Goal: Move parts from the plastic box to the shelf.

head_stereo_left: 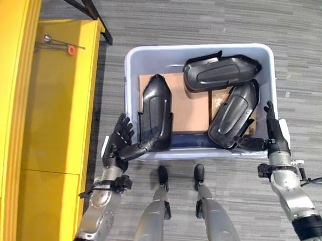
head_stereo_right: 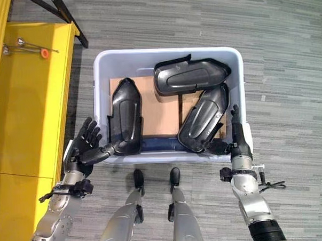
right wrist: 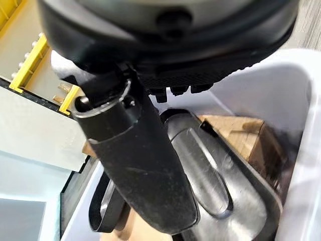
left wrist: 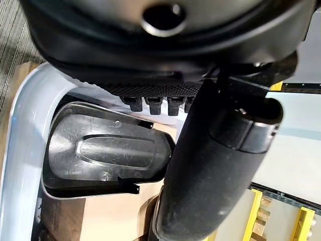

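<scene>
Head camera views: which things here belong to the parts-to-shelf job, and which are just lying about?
Job:
- plastic box on a stand
- three black parts in it: left part, back part, right part
- yellow shelf
- left hand, open, thumb by the left part
- right hand, open, at the box's right rim

Lying about:
- cardboard boxes under the parts
- small tool with orange tip on the shelf
</scene>
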Available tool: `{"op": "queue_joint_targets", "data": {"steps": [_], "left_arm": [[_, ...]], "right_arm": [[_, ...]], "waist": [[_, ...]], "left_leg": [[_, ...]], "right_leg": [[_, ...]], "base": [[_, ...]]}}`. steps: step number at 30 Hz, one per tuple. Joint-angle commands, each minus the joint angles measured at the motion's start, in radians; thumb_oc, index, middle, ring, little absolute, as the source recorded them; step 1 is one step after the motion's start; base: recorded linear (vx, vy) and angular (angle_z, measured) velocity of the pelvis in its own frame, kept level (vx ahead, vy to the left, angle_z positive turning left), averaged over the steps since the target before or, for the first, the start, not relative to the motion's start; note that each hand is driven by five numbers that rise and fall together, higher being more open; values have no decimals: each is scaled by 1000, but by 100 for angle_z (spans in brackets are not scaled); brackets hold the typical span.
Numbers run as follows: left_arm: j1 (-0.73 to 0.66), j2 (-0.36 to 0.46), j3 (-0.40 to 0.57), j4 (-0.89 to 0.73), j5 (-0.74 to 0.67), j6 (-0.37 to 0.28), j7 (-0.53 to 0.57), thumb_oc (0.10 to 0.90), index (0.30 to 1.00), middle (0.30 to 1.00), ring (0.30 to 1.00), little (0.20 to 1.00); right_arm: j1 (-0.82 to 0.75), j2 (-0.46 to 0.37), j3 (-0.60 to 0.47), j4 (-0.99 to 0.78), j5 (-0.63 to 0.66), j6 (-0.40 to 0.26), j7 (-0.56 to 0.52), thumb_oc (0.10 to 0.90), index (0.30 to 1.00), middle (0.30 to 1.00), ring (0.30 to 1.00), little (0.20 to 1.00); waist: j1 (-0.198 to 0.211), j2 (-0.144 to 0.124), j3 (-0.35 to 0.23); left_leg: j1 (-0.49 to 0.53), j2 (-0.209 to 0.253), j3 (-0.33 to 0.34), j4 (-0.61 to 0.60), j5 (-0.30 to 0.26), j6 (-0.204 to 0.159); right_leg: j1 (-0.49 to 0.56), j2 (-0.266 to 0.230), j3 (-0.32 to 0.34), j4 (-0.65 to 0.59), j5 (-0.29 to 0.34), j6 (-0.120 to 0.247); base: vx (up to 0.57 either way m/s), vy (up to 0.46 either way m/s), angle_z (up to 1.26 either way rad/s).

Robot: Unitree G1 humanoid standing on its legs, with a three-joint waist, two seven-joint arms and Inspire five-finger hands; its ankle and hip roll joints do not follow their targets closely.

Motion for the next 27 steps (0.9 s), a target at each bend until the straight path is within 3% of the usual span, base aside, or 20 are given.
{"op": "queue_joint_targets", "data": {"steps": [1, 27], "left_arm": [[-5, 33, 50, -100, 34, -67, 8, 900, 1000, 1000, 1000, 1000], [-32, 24, -2, -87, 46, -72, 44, 900, 1000, 1000, 1000, 1000]], "right_arm": [[-33, -21, -16, -90, 34, -87, -20, 900, 1000, 1000, 1000, 1000], [-167, 78, 187, -11, 58, -60, -38, 900, 1000, 1000, 1000, 1000]], "waist": [[-1, -15, -57], [17, 17, -45]], "left_leg": [[57, 13, 9, 24, -87, -15], [52, 3, 12, 22, -82, -12]], "right_leg": [[-2, -87, 18, 92, -42, 75], [-10, -90, 21, 94, -34, 75]], "base": [[0, 0, 0], [0, 0, 0]]}}
